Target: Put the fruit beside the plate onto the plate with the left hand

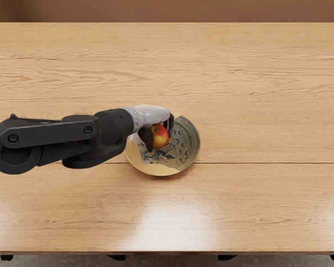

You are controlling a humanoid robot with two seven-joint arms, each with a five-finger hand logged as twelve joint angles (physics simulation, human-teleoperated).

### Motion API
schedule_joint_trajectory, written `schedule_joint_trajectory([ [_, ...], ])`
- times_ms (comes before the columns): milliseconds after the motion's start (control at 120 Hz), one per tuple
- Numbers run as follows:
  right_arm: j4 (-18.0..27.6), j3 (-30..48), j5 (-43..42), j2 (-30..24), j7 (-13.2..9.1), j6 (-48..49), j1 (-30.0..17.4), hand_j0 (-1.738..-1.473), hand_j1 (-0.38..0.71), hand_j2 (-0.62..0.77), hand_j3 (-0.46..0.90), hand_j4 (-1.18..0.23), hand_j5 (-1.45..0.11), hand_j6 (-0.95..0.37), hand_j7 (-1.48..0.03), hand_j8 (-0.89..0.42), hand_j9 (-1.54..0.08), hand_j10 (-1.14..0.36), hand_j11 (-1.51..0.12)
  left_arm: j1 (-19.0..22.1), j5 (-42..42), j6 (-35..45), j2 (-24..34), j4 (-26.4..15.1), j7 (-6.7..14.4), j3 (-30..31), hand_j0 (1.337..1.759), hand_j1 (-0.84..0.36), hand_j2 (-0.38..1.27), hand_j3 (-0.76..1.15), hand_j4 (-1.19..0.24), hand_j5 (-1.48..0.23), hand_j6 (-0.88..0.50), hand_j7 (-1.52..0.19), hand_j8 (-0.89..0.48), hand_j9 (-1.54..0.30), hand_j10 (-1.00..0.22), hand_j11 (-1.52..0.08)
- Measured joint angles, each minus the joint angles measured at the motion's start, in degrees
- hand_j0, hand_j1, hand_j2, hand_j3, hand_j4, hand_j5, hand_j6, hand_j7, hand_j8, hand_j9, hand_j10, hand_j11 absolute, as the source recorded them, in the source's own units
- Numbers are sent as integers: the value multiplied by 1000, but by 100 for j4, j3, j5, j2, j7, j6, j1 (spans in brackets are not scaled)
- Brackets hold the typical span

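My left hand (152, 124) has its fingers curled round the fruit (161, 136), holding it over about the middle of the plate; I can't tell whether it touches. It looks firm, smooth and light, so I'd grip across its widest part.

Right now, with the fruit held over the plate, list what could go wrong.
1. The round fruit is held over about the middle of the plate; if the left robot hand opens there, it may roll over the shallow rim onto the table.
2. The robot hand wraps the fruit closely, so pulling away could drag it or nudge the plate.
3. Whether the fruit touches the plate cannot be told; a drop from height might bounce.
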Motion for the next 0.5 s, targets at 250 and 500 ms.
schedule_joint_trajectory([
  [250, 0, 0, 0, 0, 0, 0, 0, -1658, -331, -3, 0, -15, -20, -15, -20, -15, -20, -15, -20, -12, -32, 18, 0, 52, -2, 25, 1654, -34, 209, 0, -316, -572, -200, -557, -225, -538, -382, -544],
  [500, 0, 0, 0, 0, 0, 0, 0, -1658, -331, -3, 0, -15, -20, -15, -20, -15, -20, -15, -20, -694, -1271, -401, 650, 54, -2, -290, 1657, 235, 63, 0, -96, -171, -63, -166, -70, -161, -115, -163],
])
